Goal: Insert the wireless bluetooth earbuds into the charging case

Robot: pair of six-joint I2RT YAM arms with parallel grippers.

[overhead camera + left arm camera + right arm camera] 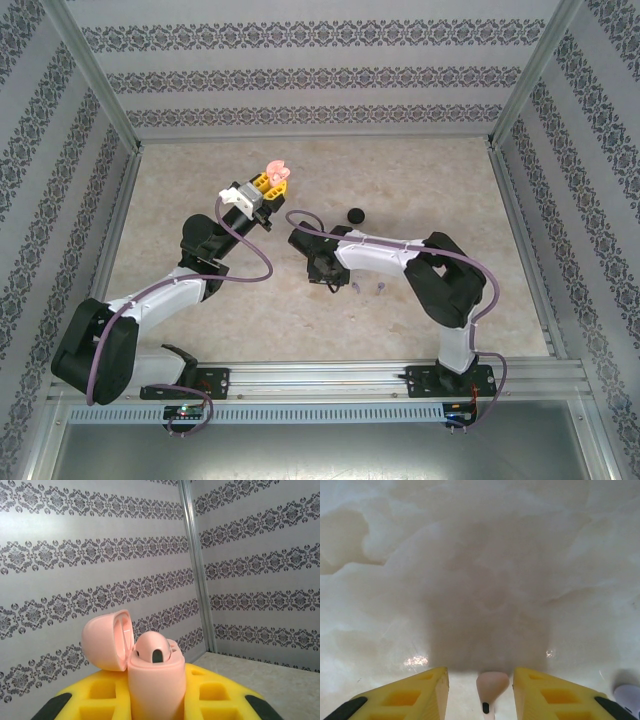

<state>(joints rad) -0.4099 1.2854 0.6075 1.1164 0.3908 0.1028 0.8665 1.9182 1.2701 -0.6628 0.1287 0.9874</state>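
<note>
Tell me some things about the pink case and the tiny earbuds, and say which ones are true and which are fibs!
1. The pink case has its lid open. True.
2. The left gripper holds the pink case. True.
3. The pink case is empty. False: one earbud sits inside it.
4. The right gripper holds the black case. False: it lies on the table, apart from the gripper.
5. A loose pink earbud lies between the right gripper's fingers. True.
</note>
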